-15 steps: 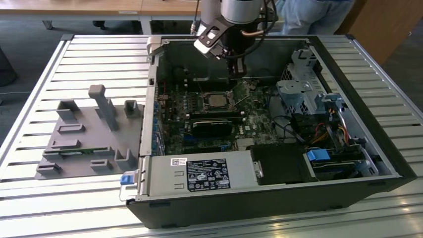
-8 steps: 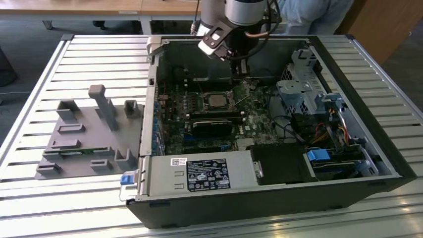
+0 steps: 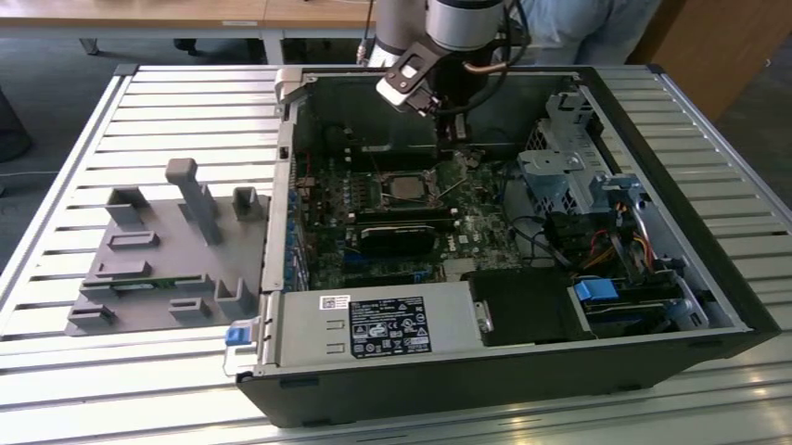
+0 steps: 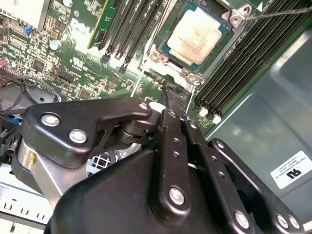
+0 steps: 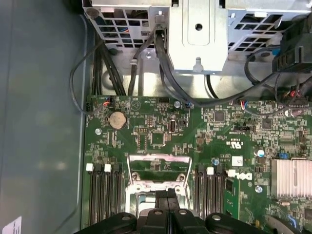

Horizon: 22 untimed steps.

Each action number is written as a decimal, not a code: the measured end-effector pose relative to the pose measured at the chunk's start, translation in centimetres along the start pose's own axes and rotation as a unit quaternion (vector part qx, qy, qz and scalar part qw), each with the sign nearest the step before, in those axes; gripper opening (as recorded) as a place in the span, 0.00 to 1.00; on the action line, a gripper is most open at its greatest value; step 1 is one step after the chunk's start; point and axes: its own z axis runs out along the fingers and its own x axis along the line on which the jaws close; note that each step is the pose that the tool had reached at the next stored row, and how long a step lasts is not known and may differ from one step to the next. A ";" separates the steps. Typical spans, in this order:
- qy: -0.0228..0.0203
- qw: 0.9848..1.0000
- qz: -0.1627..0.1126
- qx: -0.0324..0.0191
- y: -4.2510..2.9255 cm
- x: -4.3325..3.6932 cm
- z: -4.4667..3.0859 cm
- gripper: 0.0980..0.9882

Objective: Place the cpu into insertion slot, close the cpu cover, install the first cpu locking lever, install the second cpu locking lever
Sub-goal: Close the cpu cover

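Plainly, we are looking at the cpu [image 4: 197,33] lying flat in the insertion slot [image 4: 157,54], pale face up and green border showing all round. We are reading that as the chip being seated with nothing clamping it yet. The cpu cover [image 5: 157,157] is standing tilted up at one edge of the slot, so we are judging it open, which is leaving the chip bare. The pincer [image 4: 173,95] is hovering just beside one corner of the slot, clenched, its dark tips pressing together with nothing that we are making out between them. We are supposing this narrow shape is meant for pushing rather than grasping. One thin locking lever [image 4: 278,12] is rising clear of another corner of the slot, unhooked, and we are finding a second one raised too. We are counting one cpu, one cover, one pincer and two banks of memory slots [image 5: 105,190], one along each side of the slot. The computer case [image 3: 495,389] is lying open on the slatted table [image 3: 74,371], with one grey fixture [image 3: 173,250] near the table's edge on the exterior view's left.
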 end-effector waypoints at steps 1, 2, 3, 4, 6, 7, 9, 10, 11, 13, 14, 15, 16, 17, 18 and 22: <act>0.000 1.000 0.000 0.000 0.11 0.02 0.04 0.01; 0.000 1.000 0.000 0.000 0.23 0.03 0.09 0.01; 0.000 1.000 0.000 0.000 0.38 0.05 0.13 0.01; 0.000 1.000 0.000 0.000 0.51 0.06 0.16 0.01; 0.000 1.000 0.000 0.000 0.71 0.06 0.17 0.01; 0.000 1.000 0.000 0.000 0.77 0.06 0.18 0.01; 0.000 1.000 0.000 0.000 0.90 0.06 0.19 0.01; 0.000 1.000 0.000 0.000 0.95 0.06 0.20 0.01; 0.000 1.000 0.000 0.000 1.01 0.06 0.20 0.01; 0.000 1.000 0.000 0.000 1.15 0.06 0.20 0.01; 0.000 1.000 0.000 0.000 1.21 0.06 0.21 0.01; 0.000 1.000 0.000 0.000 1.28 0.06 0.21 0.01; 0.000 1.000 0.000 0.000 1.34 0.06 0.22 0.01; 0.000 1.000 0.000 0.000 1.41 0.06 0.22 0.01; 0.000 1.000 0.000 0.000 1.48 0.06 0.22 0.01; 0.000 1.000 0.000 0.000 1.77 0.06 0.24 0.01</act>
